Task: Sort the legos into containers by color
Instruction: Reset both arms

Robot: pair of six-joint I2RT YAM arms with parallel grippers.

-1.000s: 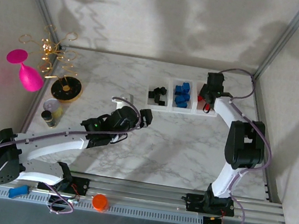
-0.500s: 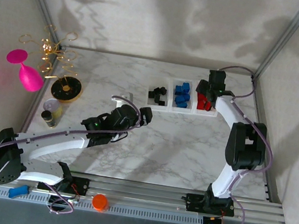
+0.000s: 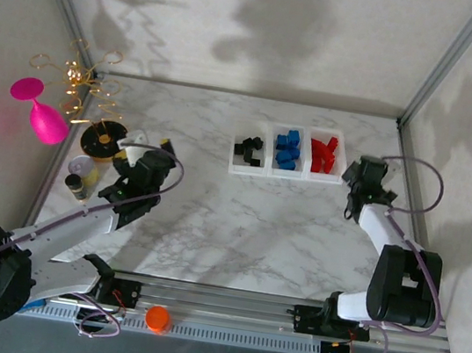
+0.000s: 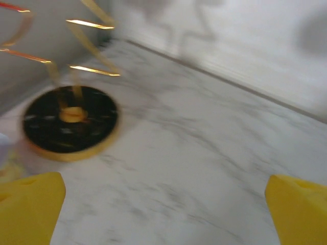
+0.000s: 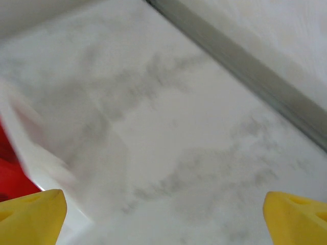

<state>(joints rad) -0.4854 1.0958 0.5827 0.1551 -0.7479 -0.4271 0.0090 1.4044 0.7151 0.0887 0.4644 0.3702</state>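
Three containers [image 3: 285,178] just left of our right gripper [image 5: 164,210] hold the color-sorted legos [image 3: 288,149], so we judge it and our left gripper [image 4: 164,204] gape wide and empty because sorting looks done.

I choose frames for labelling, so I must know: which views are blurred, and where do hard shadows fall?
Top external view: sharp, hard shadows on the back wall. Left wrist view: motion blur smears the black disc and gold wire. Right wrist view: blurred too; the red legos and white container are soft streaks.
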